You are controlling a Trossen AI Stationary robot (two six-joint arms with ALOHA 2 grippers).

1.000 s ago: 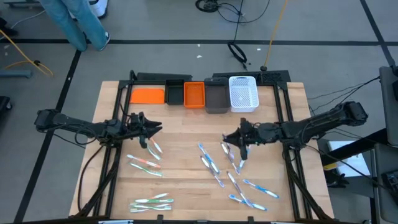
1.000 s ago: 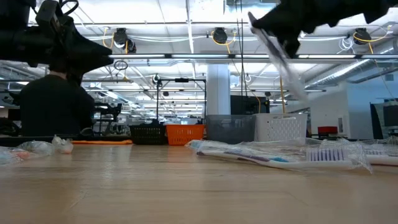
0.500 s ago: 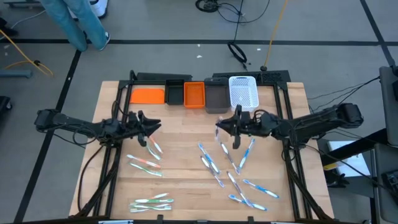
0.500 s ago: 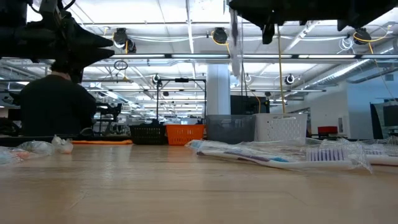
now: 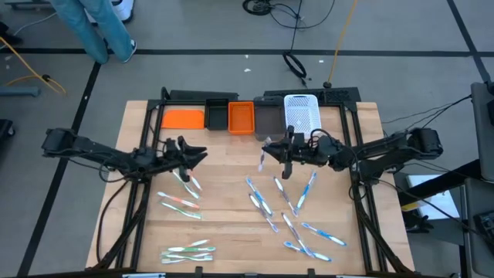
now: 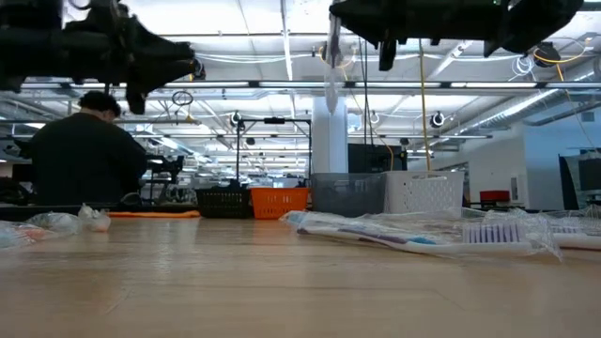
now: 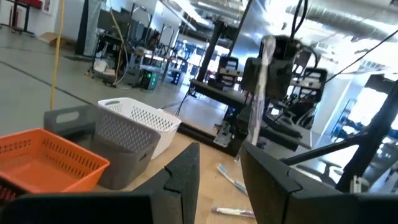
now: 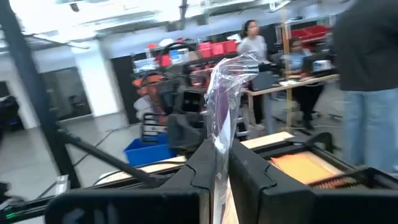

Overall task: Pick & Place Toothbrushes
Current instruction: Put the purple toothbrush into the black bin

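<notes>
Your right pincer (image 5: pixel 265 150) is clamped on a wrapped toothbrush (image 5: pixel 262 161), holding it in the air just in front of the grey bin (image 5: pixel 268 122) at the tabletop's (image 5: pixel 224 232) far edge. Your left pincer (image 5: pixel 202 154) hovers nearer the left edge, fingers apart and empty. The other toothbrushes (image 5: pixel 293 220) lie scattered toward the near edge.

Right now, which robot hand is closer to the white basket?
The right gripper. It hangs just in front of the white basket, holding a wrapped toothbrush. The left gripper is farther off, past the orange bin.
</notes>
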